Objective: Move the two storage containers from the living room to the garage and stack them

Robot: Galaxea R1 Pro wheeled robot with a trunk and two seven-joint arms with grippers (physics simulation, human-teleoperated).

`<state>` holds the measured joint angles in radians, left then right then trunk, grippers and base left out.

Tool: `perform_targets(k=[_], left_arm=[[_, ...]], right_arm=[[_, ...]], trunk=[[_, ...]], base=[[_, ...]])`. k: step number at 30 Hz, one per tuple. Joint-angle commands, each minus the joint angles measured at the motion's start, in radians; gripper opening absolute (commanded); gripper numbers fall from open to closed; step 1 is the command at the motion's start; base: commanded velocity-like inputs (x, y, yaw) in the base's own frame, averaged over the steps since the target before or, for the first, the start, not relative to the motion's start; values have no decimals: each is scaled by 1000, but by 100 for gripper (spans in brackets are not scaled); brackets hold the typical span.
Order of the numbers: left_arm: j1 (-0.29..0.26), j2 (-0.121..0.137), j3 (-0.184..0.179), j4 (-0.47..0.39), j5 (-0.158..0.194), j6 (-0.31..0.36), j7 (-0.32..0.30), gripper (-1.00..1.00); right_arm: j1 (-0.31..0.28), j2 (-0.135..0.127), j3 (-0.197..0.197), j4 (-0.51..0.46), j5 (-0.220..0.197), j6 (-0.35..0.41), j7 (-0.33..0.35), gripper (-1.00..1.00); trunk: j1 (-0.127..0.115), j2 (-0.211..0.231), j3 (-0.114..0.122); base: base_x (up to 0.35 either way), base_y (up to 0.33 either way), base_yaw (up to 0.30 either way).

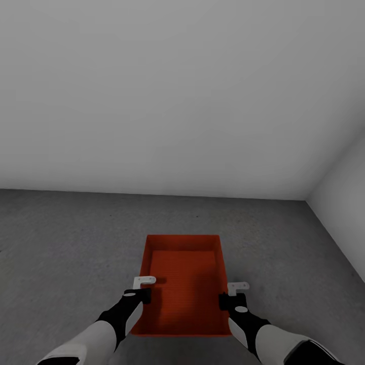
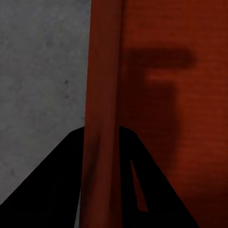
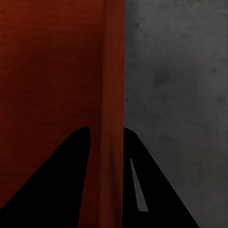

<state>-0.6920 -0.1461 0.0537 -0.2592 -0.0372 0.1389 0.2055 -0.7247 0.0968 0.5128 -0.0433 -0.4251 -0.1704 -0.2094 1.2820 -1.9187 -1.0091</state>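
Plain pale grey walls (image 1: 177,91) meet at corner on right, w/ mottled dark grey concrete floor (image 1: 66,243).

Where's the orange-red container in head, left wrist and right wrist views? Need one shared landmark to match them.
Head: storage container lower centre, held between both grippers.
Left wrist: its side wall runs between the fingers, interior beside it.
Right wrist: opposite side wall between the fingers.
Shared landmark: grey concrete floor.

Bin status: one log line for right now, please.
place: garage floor | bin: one, held | left gripper: on left wall | right gripper: on right wall
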Motion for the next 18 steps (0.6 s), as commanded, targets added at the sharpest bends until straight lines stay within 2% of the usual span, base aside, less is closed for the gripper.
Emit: perform_targets(k=[1,5,18], left_arm=[[0,0,18,1,-12,9,8,-100],[0,0,18,1,-12,10,8,-100],[0,0,18,1,-12,11,8,-100]], right_arm=[[-1,-14,1,-1,-3,-20,-13,-100],[-1,-14,1,-1,-3,-20,-13,-100],[-1,-14,3,-1,-3,-20,-12,-100]], trunk=[[0,0,-1],[0,0,-1],[50,-91,-41]], base=[[0,0,0],[0,0,0],[0,0,0]])
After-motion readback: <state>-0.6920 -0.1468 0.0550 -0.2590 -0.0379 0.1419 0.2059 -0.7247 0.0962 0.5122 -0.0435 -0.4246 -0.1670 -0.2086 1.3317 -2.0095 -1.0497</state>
